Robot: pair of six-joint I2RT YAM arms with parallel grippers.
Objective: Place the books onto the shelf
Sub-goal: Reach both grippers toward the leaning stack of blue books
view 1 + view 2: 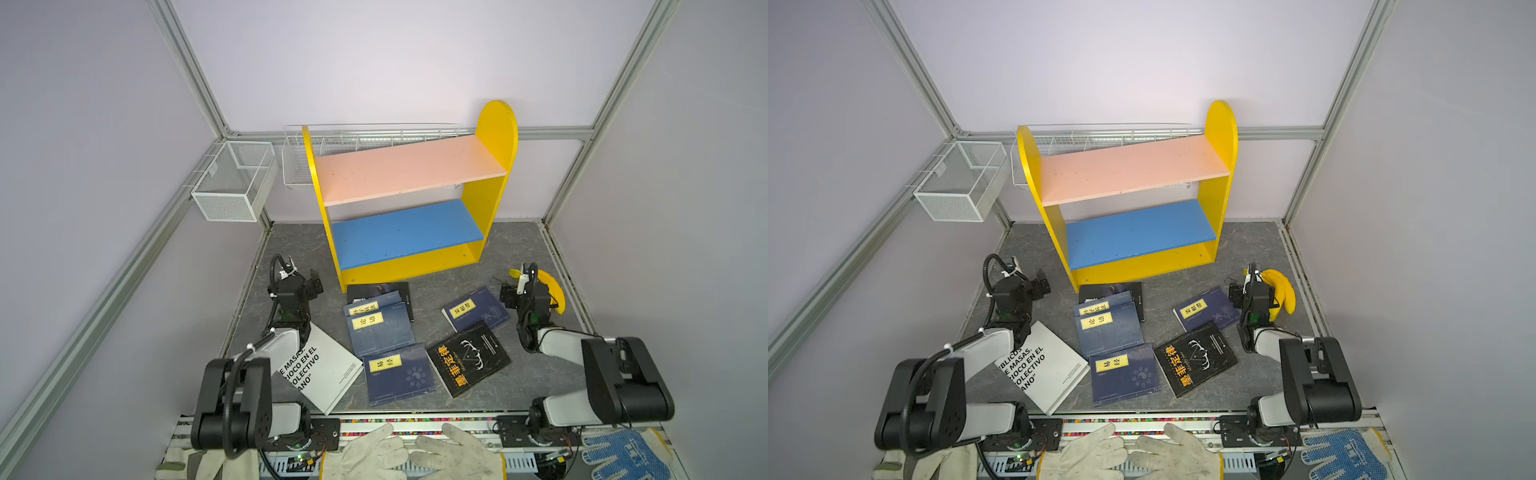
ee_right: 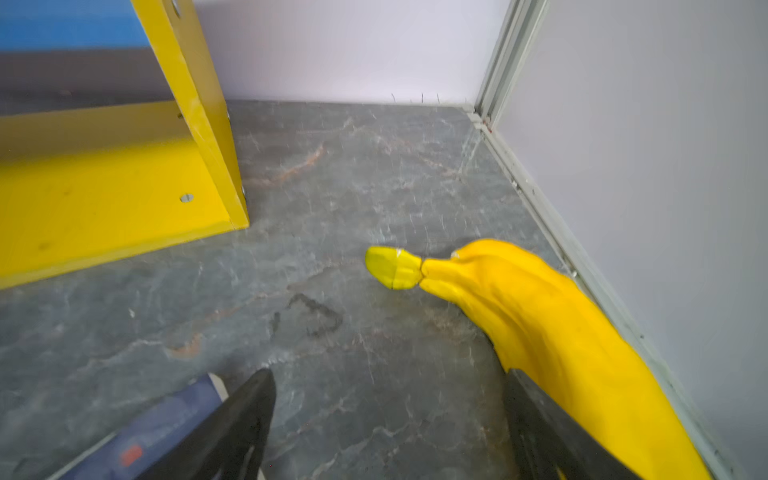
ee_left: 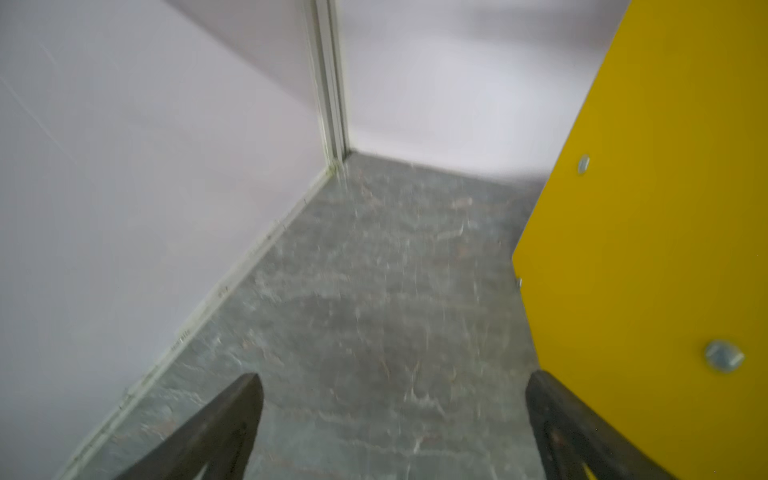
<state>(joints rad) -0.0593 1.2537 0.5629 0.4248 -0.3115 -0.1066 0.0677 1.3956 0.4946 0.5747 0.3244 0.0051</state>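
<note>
Between the two tools, across the middle of the tabletop (image 1: pixel 528 374), the books (image 1: pixel 380 332) are found lying flat in front of the shelf (image 1: pixel 492 208). The shelf is set at the rear edge, and its pink board (image 1: pixel 407 170) and blue board (image 1: pixel 407 232) are bare. The right tool (image 1: pixel 505 293) is held low near the right edge, spread, with nothing between its fingers, beside a banana (image 1: pixel 557 293). Just beside it, toward the middle, one navy book (image 1: pixel 476 309) is placed against the corner of a black one. Its long axis is slanted so that a short edge is turned to that tool. In the right wrist view a corner of this book is seen right by one finger. The left tool (image 1: pixel 316 282) is likewise spread and empty, near the foot of the shelf's left side panel (image 3: pixel 644 249). The white book (image 1: pixel 328 370) is lodged behind it, partly under the arm. The navy book is judged the nearer first pick, and the right arm the one to take it.
</note>
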